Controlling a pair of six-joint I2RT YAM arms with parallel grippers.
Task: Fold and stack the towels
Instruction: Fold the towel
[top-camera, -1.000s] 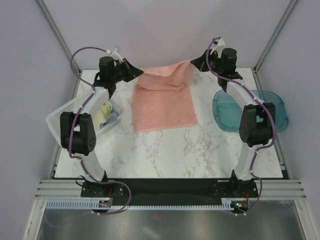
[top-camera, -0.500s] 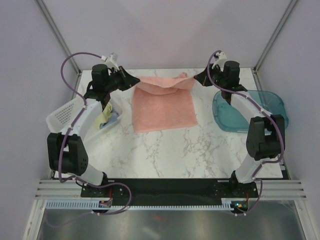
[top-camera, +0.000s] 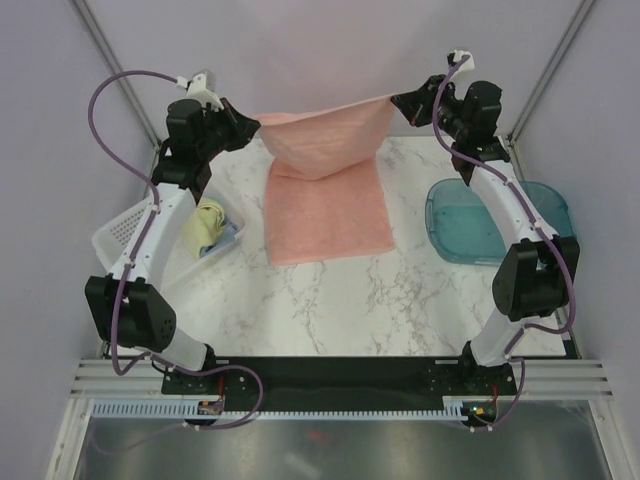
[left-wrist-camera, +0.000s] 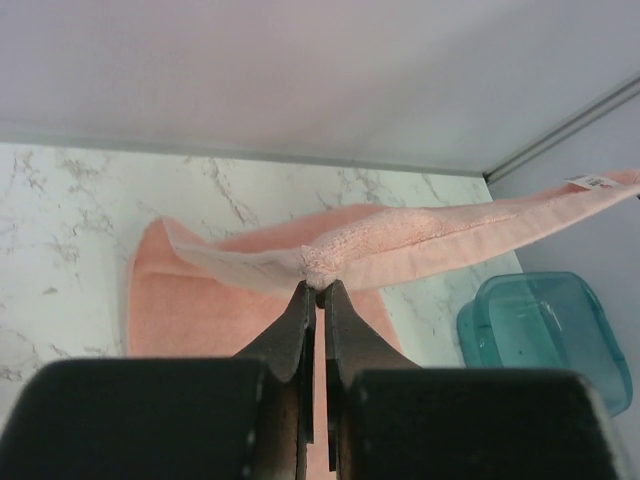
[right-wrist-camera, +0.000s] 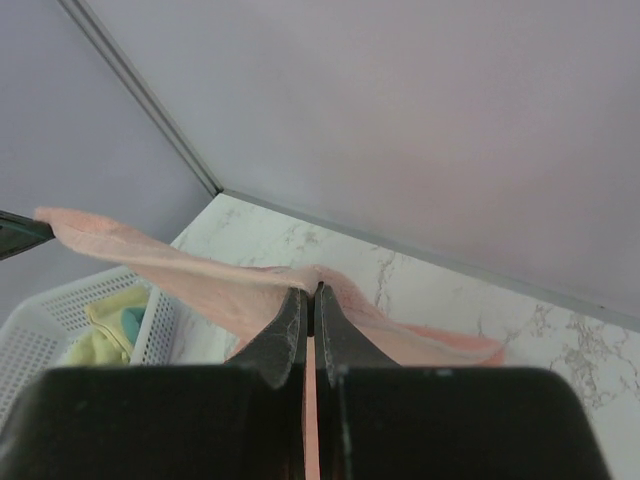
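Pinching salmon terry towel corners: left tool | right tool | middle sagging

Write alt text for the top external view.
The left claw and right claw, each shut on a corner, hold up the far edge of a salmon-pink towel; its near part lies on the marble table. A white basket with a pale-yellow-and-teal towel sits left, a teal tray right.

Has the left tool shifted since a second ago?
Yes. In the top view the left tool, shut on the pink towel at a corner, has gone up the picture, farther from the white basket, lifting that corner.
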